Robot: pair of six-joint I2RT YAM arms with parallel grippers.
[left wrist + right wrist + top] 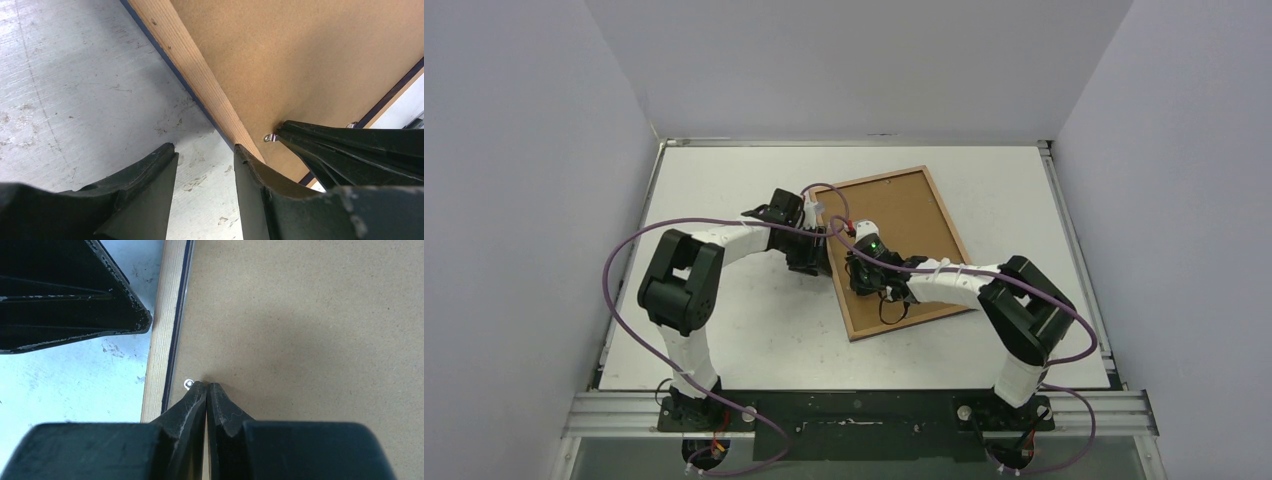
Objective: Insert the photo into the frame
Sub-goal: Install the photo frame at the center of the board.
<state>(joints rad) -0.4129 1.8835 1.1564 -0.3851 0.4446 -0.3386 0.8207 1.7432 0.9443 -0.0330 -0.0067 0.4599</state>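
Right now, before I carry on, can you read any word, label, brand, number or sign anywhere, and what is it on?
None can be read. The frame, its backing board, the table, the left gripper and the right gripper show no words, labels, brands, numbers or signs in any view.
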